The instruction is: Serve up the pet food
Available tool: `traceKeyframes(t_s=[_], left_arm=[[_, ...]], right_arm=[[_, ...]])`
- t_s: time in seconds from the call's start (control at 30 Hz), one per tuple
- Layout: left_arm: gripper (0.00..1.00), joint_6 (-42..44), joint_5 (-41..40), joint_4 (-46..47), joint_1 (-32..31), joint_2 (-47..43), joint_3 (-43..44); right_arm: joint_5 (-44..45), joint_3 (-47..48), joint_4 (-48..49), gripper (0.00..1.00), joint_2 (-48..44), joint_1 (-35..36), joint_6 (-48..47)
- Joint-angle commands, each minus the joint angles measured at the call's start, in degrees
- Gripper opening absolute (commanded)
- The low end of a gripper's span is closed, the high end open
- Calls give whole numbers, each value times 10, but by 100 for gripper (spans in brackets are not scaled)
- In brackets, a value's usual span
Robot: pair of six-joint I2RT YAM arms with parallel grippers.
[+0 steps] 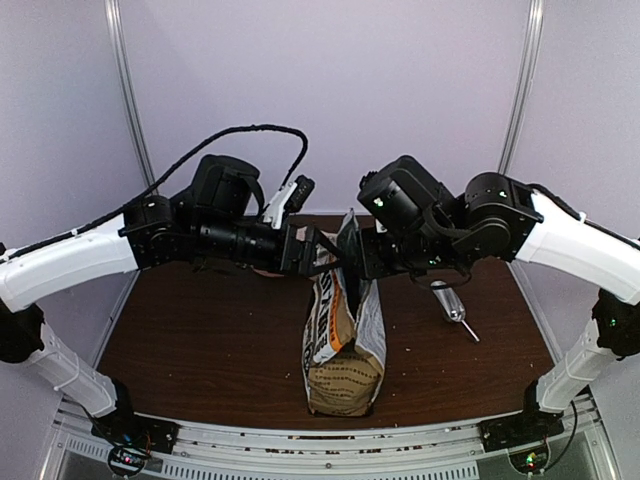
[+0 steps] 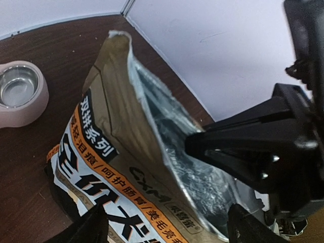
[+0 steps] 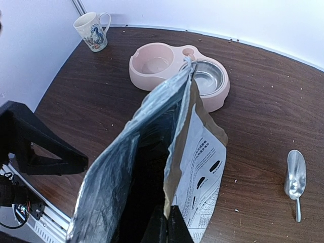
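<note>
Left wrist: left gripper (image 2: 167, 230) spread around tan bag (image 2: 109, 101) printed "CXM", Chinese characters.

Your left gripper (image 2: 167, 230): fingers (image 2: 86, 230) spread wide, one on each side of the paper bag (image 2: 116, 152). Between them: its open, foil-lined mouth. Above the right finger: the right gripper (image 2: 212, 144), against the lining. Beyond the left finger: pink bowl (image 2: 23, 109), steel insert, on the brown table (image 2: 30, 167).
</note>
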Motion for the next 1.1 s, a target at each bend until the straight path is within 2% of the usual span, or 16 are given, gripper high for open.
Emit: traceKeyframes(t_s=[0.0, 0.1, 0.23, 0.3, 0.33, 0.47, 0.6, 0.73, 0.97, 1.0, 1.07], left_arm=[[81, -23, -12, 27, -12, 24, -16], [66, -26, -5, 40, -19, 37, -13], [31, -26, -12, 42, -22, 42, -6], [8, -26, -17, 40, -23, 41, -3], [1, -25, -21, 35, -23, 41, 2], [0, -4, -49, -6, -23, 39, 38], [0, 36, -97, -59, -22, 41, 97], [0, 66, -113, -89, -14, 63, 155], [0, 89, -71, -71, -1, 123, 208], [6, 91, -67, -62, -1, 126, 207], [26, 96, -64, -39, -1, 124, 199]], right_arm=[[-1, -11, 28, 0, -25, -3, 3], [-2, -16, 31, 0, -27, -2, 3], [1, -25, 27, 0, -32, -2, 4], [12, -24, 16, 0, -34, -3, 4], [26, -19, 2, 0, -35, -3, 4], [103, 18, -75, 0, -35, -13, 3], [130, 28, -113, 0, -53, -48, -6], [131, 16, -106, 0, -85, -86, -21], [80, -52, -40, 0, -122, -136, -39], [77, -60, -33, 0, -124, -138, -39], [72, -74, -17, 0, -128, -145, -42]])
